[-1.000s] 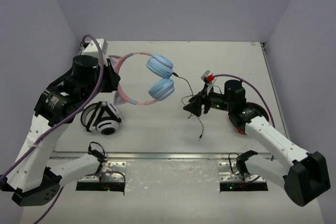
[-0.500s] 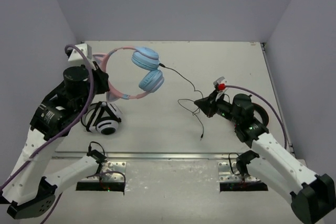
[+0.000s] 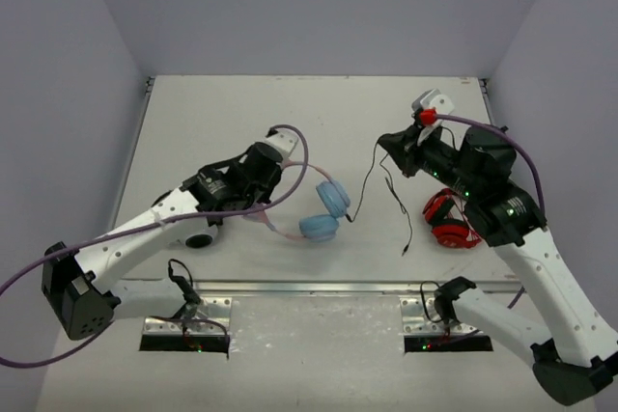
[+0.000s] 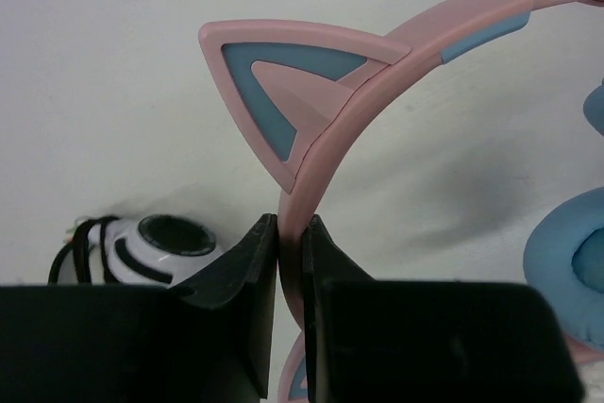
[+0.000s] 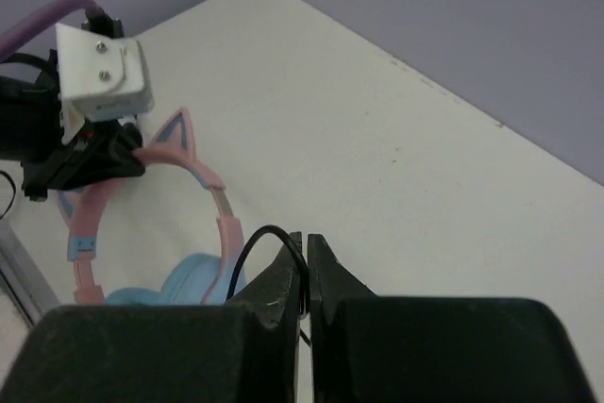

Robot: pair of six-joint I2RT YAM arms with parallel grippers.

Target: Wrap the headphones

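pink headband clamped by the left gripper, black cable pinched in the right gripper: wind it taut, without slack.

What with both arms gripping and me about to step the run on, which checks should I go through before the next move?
1. Headband grip: left fingers are shut on the pink headband of the headphones: ok.
2. Cable grip: right fingers are shut on the black cable: ok.
3. Loose cable end lies apart from the red-and-black headphones: ok.
4. Left arm clear of the black-and-white headphones: cannot tell.
5. Ear cups lifted off the table: cannot tell.
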